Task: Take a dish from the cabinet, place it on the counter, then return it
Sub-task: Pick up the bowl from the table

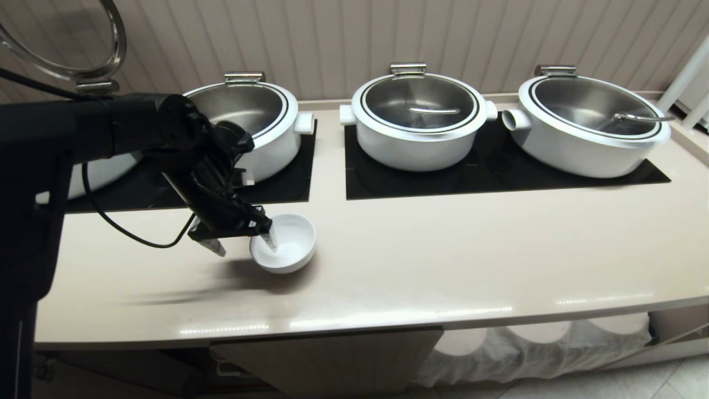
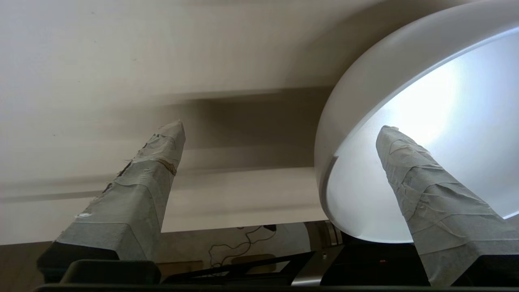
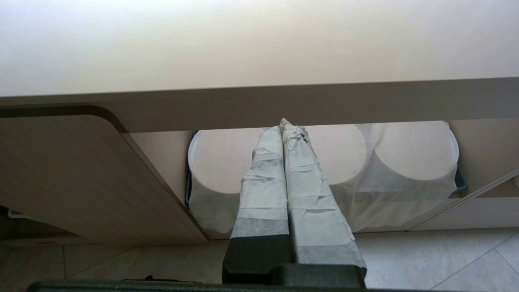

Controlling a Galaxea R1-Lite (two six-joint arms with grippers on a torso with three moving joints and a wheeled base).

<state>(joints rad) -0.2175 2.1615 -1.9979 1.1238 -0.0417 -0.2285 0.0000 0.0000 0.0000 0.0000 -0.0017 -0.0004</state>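
The dish (image 1: 291,249), a small white bowl, stands upright on the cream counter (image 1: 443,260) in front of the second pot from the left. My left gripper (image 1: 245,246) hangs over its left rim, open wide. One taped finger (image 2: 421,178) reaches inside the dish (image 2: 446,101). The other finger (image 2: 150,170) is outside it, above the bare counter (image 2: 121,61). Nothing is clamped. My right gripper (image 3: 286,123) is shut and empty, parked low below the counter's edge, facing the cabinet, whose door (image 3: 73,174) stands open.
Four white pots (image 1: 421,119) sit on dark glossy panels (image 1: 498,177) along the back of the counter. A raised lid (image 1: 83,50) shows at the far left. Cloth-covered round stacks (image 3: 405,162) fill the shelf under the counter. The open cabinet door (image 1: 332,354) juts out below the front edge.
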